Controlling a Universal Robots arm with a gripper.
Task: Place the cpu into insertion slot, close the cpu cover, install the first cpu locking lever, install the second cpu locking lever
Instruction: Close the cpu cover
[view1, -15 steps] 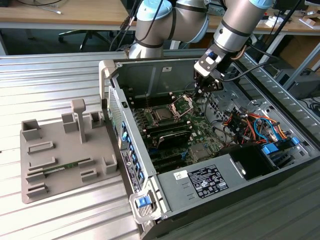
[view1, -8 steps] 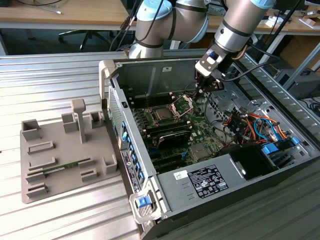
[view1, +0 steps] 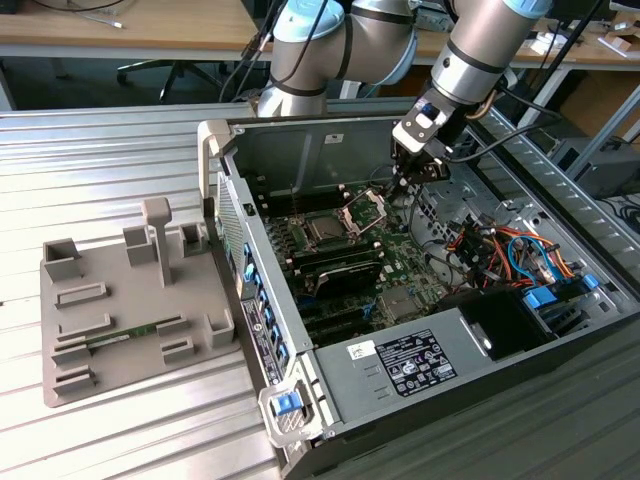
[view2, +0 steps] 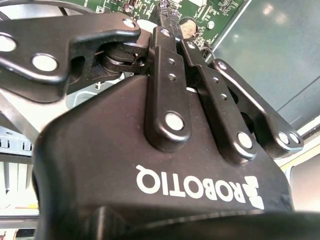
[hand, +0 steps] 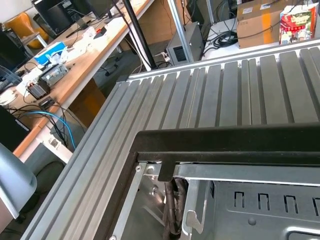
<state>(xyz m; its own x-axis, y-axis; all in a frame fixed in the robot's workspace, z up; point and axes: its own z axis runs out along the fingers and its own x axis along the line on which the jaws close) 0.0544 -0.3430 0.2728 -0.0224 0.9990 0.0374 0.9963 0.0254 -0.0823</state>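
An open computer case holds a green circuit board. In the exterior view the insertion slot (view1: 325, 230) lies near the board's middle, with the silver-grey cpu (view1: 326, 228) lying in it. The cpu cover (view1: 365, 209) stands raised on its hinge just to the exterior view's right of the slot. My gripper (view1: 403, 188) hangs over the board a little further to the exterior view's right of the raised cover, and I cannot tell whether it touches it. In the second wrist view the black fingers (view2: 165, 30) meet at the gripper's (view2: 169, 17) tips above the green board, shut with nothing visible between them.
A grey fixture tray (view1: 60, 380) carrying a memory stick (view1: 125, 333) lies at the exterior view's left on the ribbed metal table (hand: 210, 95). Orange and blue cables (view1: 500, 250) crowd the case at the exterior view's right. The power supply (view1: 420, 360) sits at the near end. Case walls (hand: 225, 140) surround the board.
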